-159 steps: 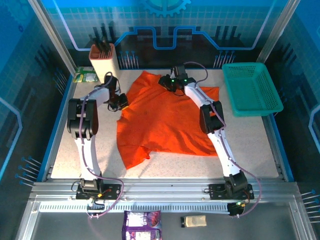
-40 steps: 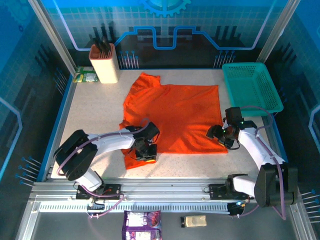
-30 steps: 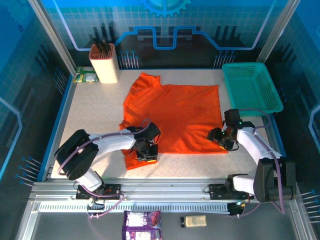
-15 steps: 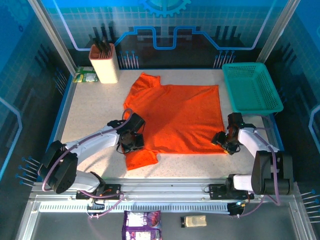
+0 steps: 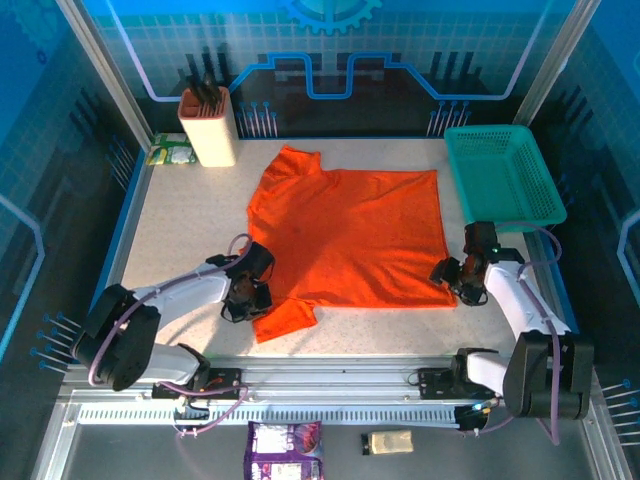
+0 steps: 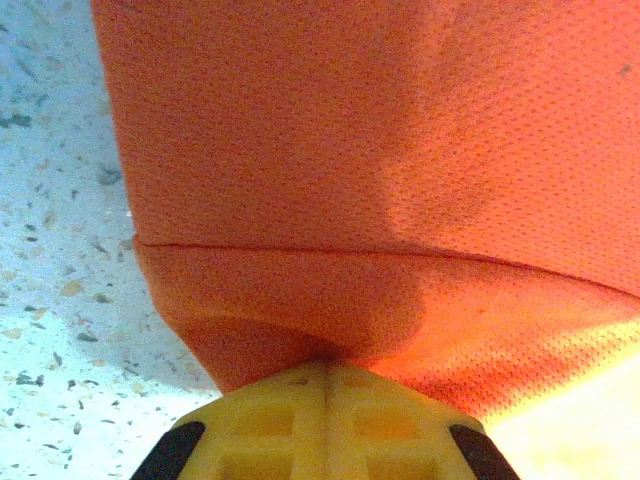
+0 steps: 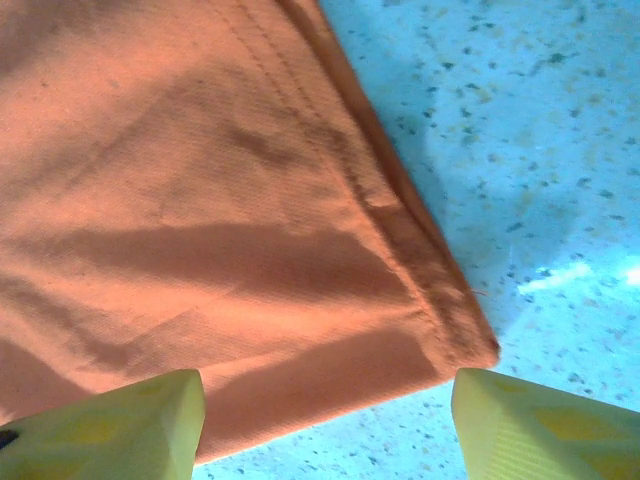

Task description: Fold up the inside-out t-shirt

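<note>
The inside-out t-shirt is bright orange-red and lies spread flat on the speckled table, collar at the left, one sleeve sticking out at the near left. My left gripper sits at that sleeve's left edge. In the left wrist view its yellow jaws are shut on a pinched fold of the shirt. My right gripper hovers at the shirt's near right corner. It stands open, with the hem corner lying between its fingertips.
A teal mesh basket stands at the far right, close to the right arm. A beige block holder and a green packet sit at the far left. Bare table lies left of the shirt.
My left gripper has moved toward the near side, to the near-left sleeve. My right gripper has moved a long way right and toward the near side, to the shirt's near right corner and stays open.
</note>
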